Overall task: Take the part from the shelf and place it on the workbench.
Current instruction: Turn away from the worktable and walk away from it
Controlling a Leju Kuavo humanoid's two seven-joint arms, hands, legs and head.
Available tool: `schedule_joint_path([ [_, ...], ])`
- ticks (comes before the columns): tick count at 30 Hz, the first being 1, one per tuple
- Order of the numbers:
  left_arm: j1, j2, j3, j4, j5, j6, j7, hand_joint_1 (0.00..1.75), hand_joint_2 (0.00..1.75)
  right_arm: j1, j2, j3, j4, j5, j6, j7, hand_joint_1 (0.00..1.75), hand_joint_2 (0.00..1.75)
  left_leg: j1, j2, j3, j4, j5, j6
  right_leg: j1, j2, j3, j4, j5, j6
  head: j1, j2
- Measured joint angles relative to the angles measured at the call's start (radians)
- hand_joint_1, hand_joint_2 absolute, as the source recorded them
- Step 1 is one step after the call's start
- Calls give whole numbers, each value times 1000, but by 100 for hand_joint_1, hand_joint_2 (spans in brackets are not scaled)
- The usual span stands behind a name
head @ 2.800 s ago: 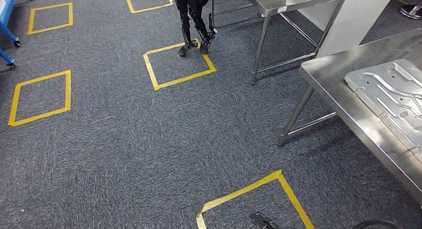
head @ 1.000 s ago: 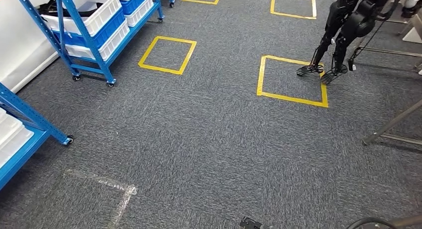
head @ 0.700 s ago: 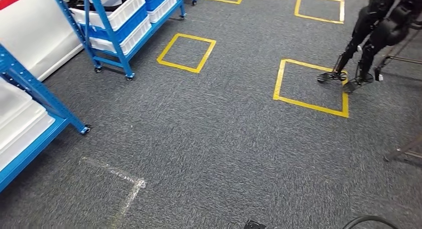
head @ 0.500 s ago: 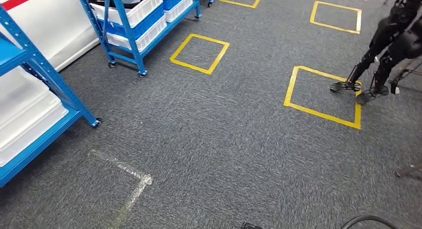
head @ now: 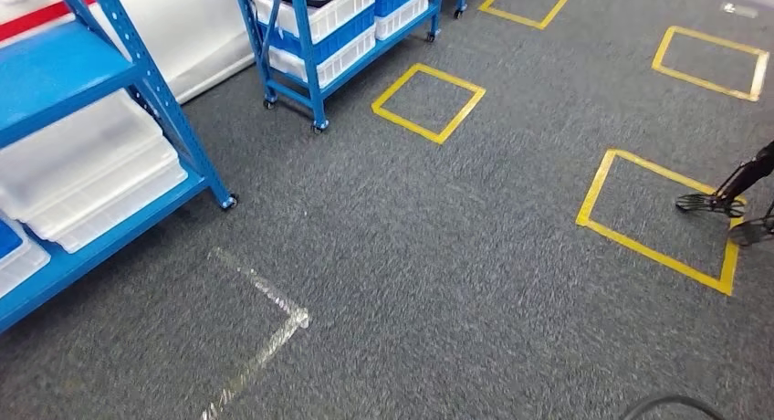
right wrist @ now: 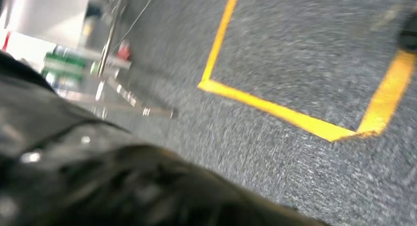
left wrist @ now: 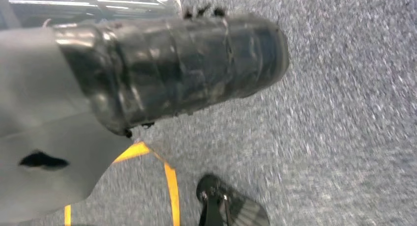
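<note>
Shelf [head: 100, 146], blue, at left edge of grey carpet [head: 438, 283], white bins [head: 87, 178] on its lower level; part not identifiable. Left hand [left wrist: 167, 73] dark, blurred above carpet, holding nothing visible; whether fingers are apart, cannot tell. Right hand [right wrist: 113, 182] blurred, cannot tell.

Near blue shelf [head: 109, 119] cut off; both wrist views blurred.

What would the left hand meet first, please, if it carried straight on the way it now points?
Probably just the carpet: the left hand hangs over bare floor with nothing beyond it, though blur leaves depth unclear.
</note>
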Motion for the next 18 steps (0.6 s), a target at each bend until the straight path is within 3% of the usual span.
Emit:
schedule_joint_path([
  [1, -1, 1, -3, 0, -2, -2, 2, 0, 0, -2, 0, 9, 0, 7, 7, 2, 0, 0, 2, -8, -3, -2, 2, -5, 0, -15, 4, -1, 1, -8, 0, 0],
  [3, -2, 1, -12, 1, -3, -13, 8, 0, 0, -4, -1, 24, 0, 13, 10, 4, 0, 0, 1, 26, -13, 17, -10, -13, 0, -38, 13, -9, 4, -20, -2, 0],
  [5, -4, 0, -18, 1, -3, -25, 18, 0, 0, -3, -2, 35, 0, 15, 4, 6, 0, 0, -1, 92, -52, 100, -56, -19, 3, -61, 18, -14, 5, -30, -6, 0],
  [6, -6, 0, -20, 1, -2, -30, 22, 0, 0, -2, -2, 39, 0, 16, 2, 7, 0, 0, 0, 111, -81, 160, -84, -22, 6, -74, 19, -15, 4, -34, -7, 0],
  [8, -6, 0, -23, 1, -2, -35, 30, 0, 0, -2, -2, 46, 1, 19, -1, 8, 0, 0, 2, 124, -127, 249, -111, -23, 10, -101, 21, -14, 0, -39, -7, 0],
  [9, -4, 0, -25, 1, -1, -37, 33, 0, 0, -2, -3, 50, 1, 20, -2, 9, 0, 0, 2, 126, -128, 250, -100, -22, 12, -114, 23, -14, -2, -40, -7, 0],
  [11, 0, 0, -27, 1, -1, -40, 36, 0, 0, -3, -3, 54, 1, 20, -3, 11, 0, 0, -1, 144, -79, 154, -40, -13, 15, -139, 32, -15, -9, -40, -7, 0],
  [13, -2, 0, -28, 1, 0, -41, 36, 0, 0, -4, -3, 59, 1, 20, -5, 12, 0, 0, -14, 188, -20, 41, 0, 3, 20, -162, 41, -16, -17, -35, -7, 0],
  [15, -4, 1, -29, 1, 0, -41, 35, 0, 0, -7, -3, 64, 1, 20, -7, 15, 0, 0, -24, 204, -1, 3, 0, 14, 24, -183, 48, -20, -22, -26, -6, 0],
  [16, -3, 1, -29, 1, 0, -41, 34, 0, 0, -10, -3, 66, 1, 20, -9, 16, 0, 0, -25, 192, 1, -2, 1, 17, 25, -193, 53, -23, -24, -22, -6, 0],
  [17, -1, 1, -30, 1, 1, -41, 33, 0, 44, -13, -3, 67, 0, 19, -11, 18, 0, 0, -21, 181, 5, -9, 4, 21, 24, -194, 57, -23, -28, -17, -6, 0],
  [18, 1, 1, -30, 1, 2, -41, 33, 0, 87, -14, -3, 68, 0, 18, -13, 19, 0, 0, -17, 170, 12, -17, 6, 24, 23, -179, 60, -17, -35, -11, -6, 0],
])
